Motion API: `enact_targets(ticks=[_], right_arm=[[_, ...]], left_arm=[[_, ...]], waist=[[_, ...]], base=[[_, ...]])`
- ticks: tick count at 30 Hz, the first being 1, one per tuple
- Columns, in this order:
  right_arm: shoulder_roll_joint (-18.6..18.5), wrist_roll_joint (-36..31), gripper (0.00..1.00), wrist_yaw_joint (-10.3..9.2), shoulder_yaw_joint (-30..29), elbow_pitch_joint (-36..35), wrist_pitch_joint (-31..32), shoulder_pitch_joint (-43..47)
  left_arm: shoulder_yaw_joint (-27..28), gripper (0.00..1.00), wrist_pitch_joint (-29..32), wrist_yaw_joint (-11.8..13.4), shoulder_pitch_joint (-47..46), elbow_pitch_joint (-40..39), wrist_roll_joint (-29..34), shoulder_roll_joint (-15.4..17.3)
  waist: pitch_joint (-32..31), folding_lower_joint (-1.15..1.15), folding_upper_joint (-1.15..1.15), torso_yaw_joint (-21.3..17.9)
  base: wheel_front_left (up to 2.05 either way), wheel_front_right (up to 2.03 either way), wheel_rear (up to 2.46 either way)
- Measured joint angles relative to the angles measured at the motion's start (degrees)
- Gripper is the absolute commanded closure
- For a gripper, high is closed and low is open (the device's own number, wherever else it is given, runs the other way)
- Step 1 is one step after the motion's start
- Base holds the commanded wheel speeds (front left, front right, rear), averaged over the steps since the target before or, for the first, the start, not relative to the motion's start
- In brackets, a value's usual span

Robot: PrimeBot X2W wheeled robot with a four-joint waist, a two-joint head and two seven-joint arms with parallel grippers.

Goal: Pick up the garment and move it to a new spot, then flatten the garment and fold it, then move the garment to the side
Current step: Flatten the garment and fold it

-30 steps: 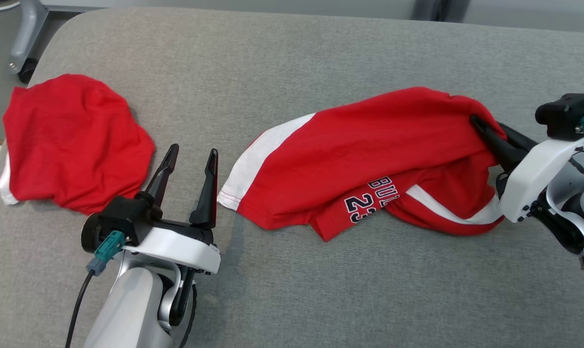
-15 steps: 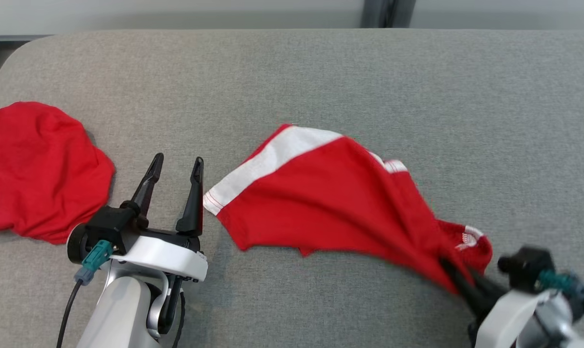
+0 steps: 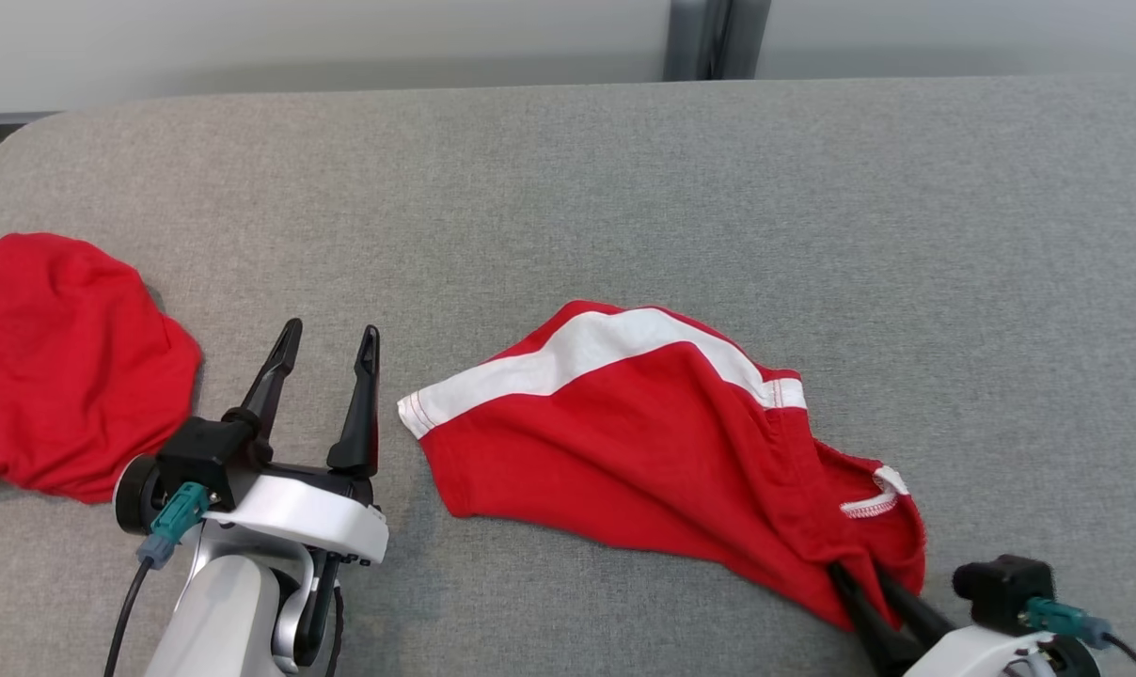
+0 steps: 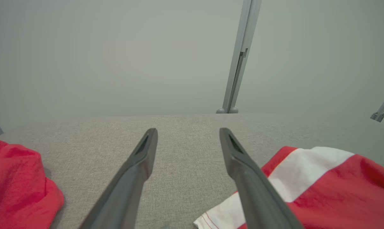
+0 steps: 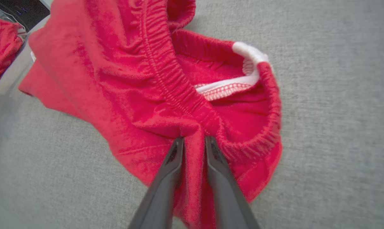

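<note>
The garment [image 3: 643, 442] is a pair of red shorts with a white band, lying spread out and rumpled on the grey cushion [image 3: 624, 188]. Its elastic waistband [image 5: 176, 82] is bunched at the near right end. My right gripper [image 3: 858, 575] sits at that end, low over the cushion. Its fingers are opening around a fold of the red cloth just below the waistband, seen up close at the right gripper [image 5: 194, 140]. My left gripper [image 3: 331, 329] is open and holds nothing, just left of the garment's white hem [image 4: 230, 210]. In the left wrist view the left gripper [image 4: 188, 131] points across bare cushion.
A second red cloth [image 3: 60, 367] lies crumpled at the cushion's left end, also in view as the red cloth [image 4: 14, 184]. A grey post [image 3: 714, 38] stands behind the cushion's far edge. Bare cushion stretches across the back and the right.
My right gripper has dragged the garment's waistband end toward the near right, and the cloth has turned over and spread out. The head camera has shifted. The left gripper stays open.
</note>
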Motion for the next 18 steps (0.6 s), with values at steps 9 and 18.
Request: enact_targets(ticks=[9, 18], right_arm=[[-0.5, 5.4, 0.0, -0.18, -2.8, -2.7, -7.0, -1.9], [-0.6, 2.1, 0.0, -0.18, -10.6, -7.0, -15.2, -3.4]], left_arm=[[0.3, 0.0, 0.3, 1.0, 1.7, -0.3, -0.2, 0.5], [0.9, 0.0, 0.4, 2.2, 4.2, -0.9, -0.8, 0.8]], waist=[[-2.1, 0.0, 0.0, -1.2], [-5.5, 0.0, 0.0, -1.9]], base=[[0.0, 0.0, 0.0], [0.0, 0.0, 0.0]])
